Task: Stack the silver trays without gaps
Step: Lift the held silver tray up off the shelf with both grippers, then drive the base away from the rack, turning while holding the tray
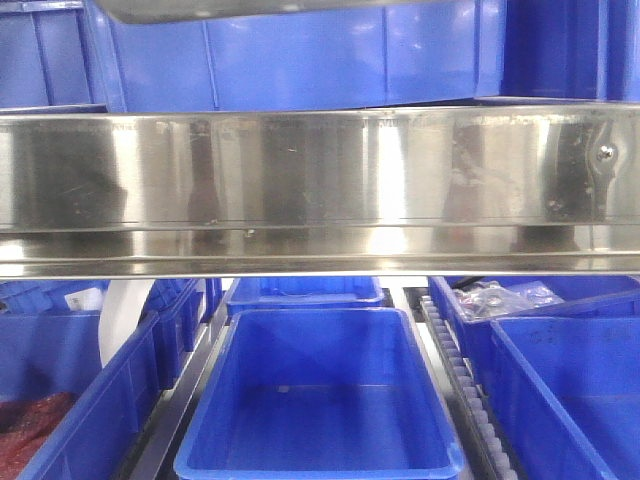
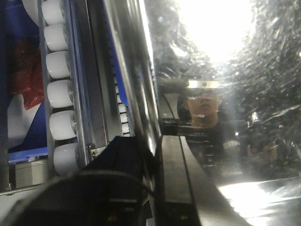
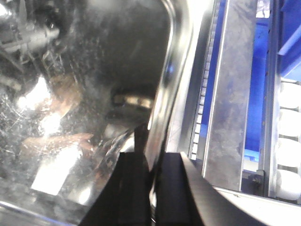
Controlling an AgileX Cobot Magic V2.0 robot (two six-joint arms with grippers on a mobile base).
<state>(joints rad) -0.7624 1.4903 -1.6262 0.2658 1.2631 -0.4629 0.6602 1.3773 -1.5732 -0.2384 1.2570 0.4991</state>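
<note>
Mid-carry: left end effector (image 2: pixel 155 153) and right end effector (image 3: pixel 151 162) are each pinching a rim of the silver tray (image 3: pixel 80 80), pan hanging between them; next move is probably needing level, corner-aligned lowering so it nests gap-free.

— Across the front?
— Broad brushed-steel rail (image 1: pixel 320 190), one screw (image 1: pixel 606 153) near its right end.
— Underneath?
— Blue bins (image 1: pixel 320 350) side by side; red material (image 1: pixel 30 420) in the left one, bagged parts (image 1: pixel 500 298) far right. White rollers (image 2: pixel 60 92) alongside.
</note>
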